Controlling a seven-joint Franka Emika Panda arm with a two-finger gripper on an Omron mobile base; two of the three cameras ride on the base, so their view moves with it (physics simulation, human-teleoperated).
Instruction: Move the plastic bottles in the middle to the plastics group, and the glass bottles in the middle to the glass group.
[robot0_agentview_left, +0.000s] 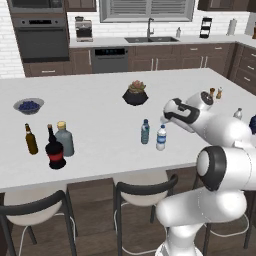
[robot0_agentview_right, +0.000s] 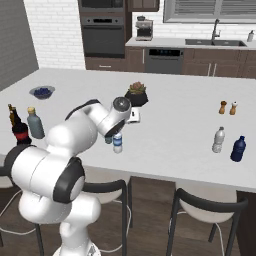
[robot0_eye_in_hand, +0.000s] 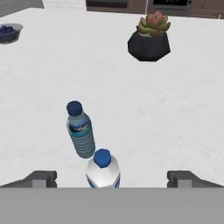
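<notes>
1. Two small plastic water bottles stand upright, side by side, near the front edge of the white counter (robot0_agentview_left: 100, 100): a blue-tinted bottle (robot0_agentview_left: 145, 132) and a clear bottle (robot0_agentview_left: 161, 138) with a white-and-blue label.
2. The gripper (robot0_eye_in_hand: 112, 178) hovers just above the clear bottle, its jaws spread wide and holding nothing.
3. A black bottle (robot0_agentview_left: 54, 150) with a red label stands far left, beside a slim brown bottle (robot0_agentview_left: 31, 139) and a grey-blue flask (robot0_agentview_left: 64, 139).
4. A potted succulent (robot0_agentview_left: 135, 93) sits behind the water bottles.
</notes>
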